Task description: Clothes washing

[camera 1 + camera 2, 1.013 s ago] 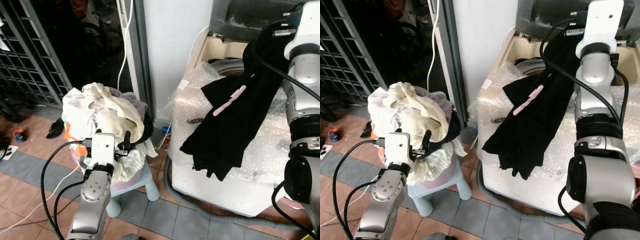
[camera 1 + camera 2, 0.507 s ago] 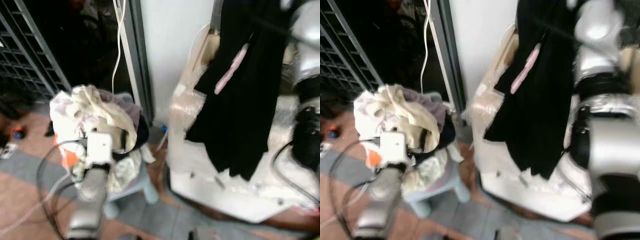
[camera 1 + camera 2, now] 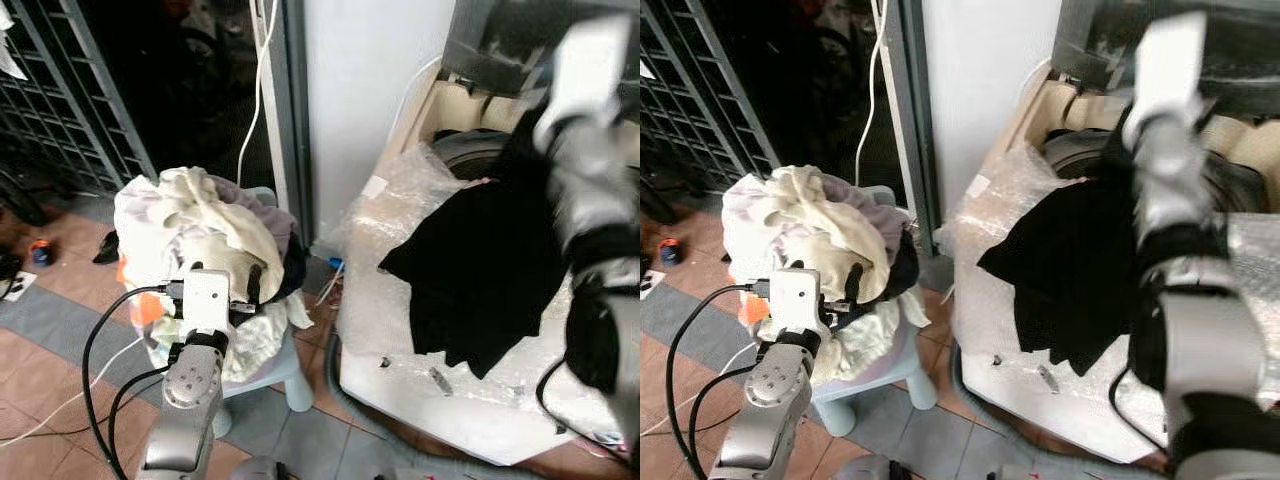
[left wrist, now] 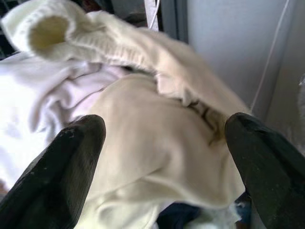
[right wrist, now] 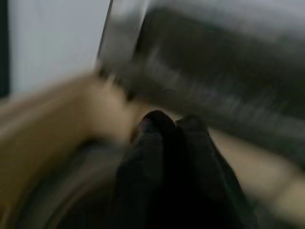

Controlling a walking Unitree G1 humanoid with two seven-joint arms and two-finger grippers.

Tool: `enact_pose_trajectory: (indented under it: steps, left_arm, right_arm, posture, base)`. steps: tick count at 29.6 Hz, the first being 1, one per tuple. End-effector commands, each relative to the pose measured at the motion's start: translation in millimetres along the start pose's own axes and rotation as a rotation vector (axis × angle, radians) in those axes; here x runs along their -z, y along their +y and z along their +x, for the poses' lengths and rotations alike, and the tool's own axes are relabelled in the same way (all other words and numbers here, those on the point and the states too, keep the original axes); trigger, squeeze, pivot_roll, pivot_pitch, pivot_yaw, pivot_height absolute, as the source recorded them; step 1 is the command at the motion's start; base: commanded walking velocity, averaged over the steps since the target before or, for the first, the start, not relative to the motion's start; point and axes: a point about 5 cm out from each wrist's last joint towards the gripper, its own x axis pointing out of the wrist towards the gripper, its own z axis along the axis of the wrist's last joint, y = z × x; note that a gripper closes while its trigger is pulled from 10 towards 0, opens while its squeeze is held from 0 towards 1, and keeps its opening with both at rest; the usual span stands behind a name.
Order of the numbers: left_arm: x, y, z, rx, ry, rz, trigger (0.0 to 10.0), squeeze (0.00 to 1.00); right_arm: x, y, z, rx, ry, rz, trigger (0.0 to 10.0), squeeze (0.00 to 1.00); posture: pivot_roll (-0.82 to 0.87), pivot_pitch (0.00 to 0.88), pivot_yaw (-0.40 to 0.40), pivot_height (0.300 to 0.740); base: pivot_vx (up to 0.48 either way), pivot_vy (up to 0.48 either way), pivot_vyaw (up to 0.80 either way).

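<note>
A heap of cream and white clothes (image 3: 200, 220) fills a basket on a pale blue stool (image 3: 297, 378). My left gripper (image 4: 164, 129) is open against the heap, its fingers wide apart on either side of a cream garment (image 4: 157, 152). A black garment (image 3: 480, 270) lies draped over the bubble-wrapped top of the white washing machine (image 3: 400, 365). Its upper end rises towards the drum opening (image 3: 470, 150). There my right gripper (image 5: 169, 121) is shut on the black garment, fingers pressed together. The right arm looks blurred.
A dark metal gate (image 3: 70, 100) stands at the back left, and a white cable (image 3: 262, 60) hangs by the door frame. A grey hose (image 3: 345, 405) runs along the tiled floor at the machine's foot. Black cables (image 3: 95, 370) loop from my left arm.
My right arm has come down from holding the black garment high, so the cloth now lies lower across the machine top. The head camera has shifted. The left gripper stays at the heap.
</note>
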Motion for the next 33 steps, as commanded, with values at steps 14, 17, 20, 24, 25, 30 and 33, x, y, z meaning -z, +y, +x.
enact_pose_trajectory:
  steps: [14,17,20,24,25,30,33]
  left_arm:
    - [0.1,3.2,-1.0,0.007,0.011,0.016,10.0,0.0]
    - [0.9,4.4,-2.1,0.007,0.016,0.016,10.0,0.0]
    - [1.5,2.9,-1.6,0.028,0.021,0.014,10.0,0.0]
    - [1.6,1.4,-1.2,0.039,0.022,0.013,10.0,0.0]
    - [1.4,0.9,-1.1,0.041,0.022,0.013,10.0,0.0]
    - [1.9,1.0,-2.2,0.039,0.026,0.012,10.0,0.0]
    - [2.2,0.9,-3.5,0.039,0.029,0.012,10.0,0.0]
  right_arm:
    - [7.2,-7.2,-72.8,-0.489,-0.257,0.036,10.0,1.0]
    - [23.0,-16.8,-91.8,-0.515,-0.227,-0.025,10.0,1.0]
    - [43.6,-13.1,-117.2,-0.618,-0.175,-0.135,10.0,1.0]
    - [67.7,-8.8,-130.3,-0.682,-0.098,-0.183,10.0,1.0]
    - [79.9,-8.0,-134.4,-0.687,-0.053,-0.204,10.0,1.0]
    - [102.5,-3.4,-136.0,-0.684,0.073,-0.302,0.0,0.07]
    - [101.4,8.5,-125.4,-0.628,0.075,-0.335,0.0,0.0]
  posture:
    - [-0.07,0.0,0.068,0.74]
    - [-0.08,0.0,0.076,0.74]
    - [-0.08,0.0,0.076,0.74]
    - [-0.09,0.0,0.085,0.74]
    - [-0.09,0.0,0.084,0.74]
    - [-0.08,0.0,0.081,0.74]
    - [-0.08,0.0,0.076,0.74]
  base:
    - [0.0,0.0,0.0]
    - [0.0,0.0,0.0]
    - [0.0,0.0,0.0]
    - [0.0,0.0,0.0]
    - [0.0,0.0,0.0]
    - [0.0,0.0,0.0]
    - [0.0,0.0,0.0]
